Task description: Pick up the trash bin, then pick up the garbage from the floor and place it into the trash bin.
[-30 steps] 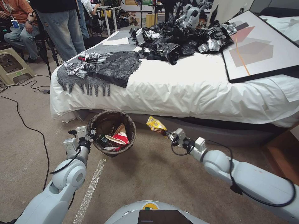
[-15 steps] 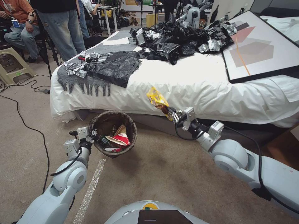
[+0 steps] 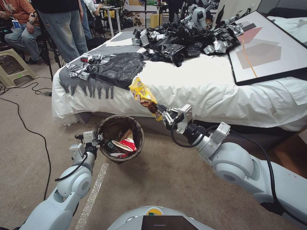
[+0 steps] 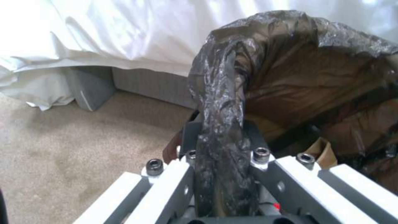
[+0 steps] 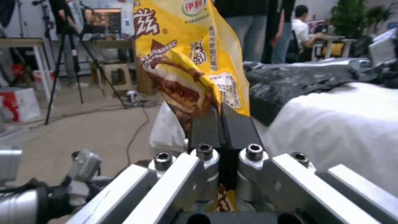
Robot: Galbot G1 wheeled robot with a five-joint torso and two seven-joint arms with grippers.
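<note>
Wrapper held in transit toward the bin; deposit not yet made.

The trash bin [image 3: 120, 138] is held off the carpet by the left gripper [image 3: 97, 139], clamped on its bagged rim at 9 o'clock. Several pieces of litter are already inside. The yellow wrapper [image 3: 143, 96] is pinched in the closed right gripper [image 3: 163, 114], above the bin at 1 o'clock. The bed [image 3: 204, 92] stands just behind; clearance there is judged tight.
</note>
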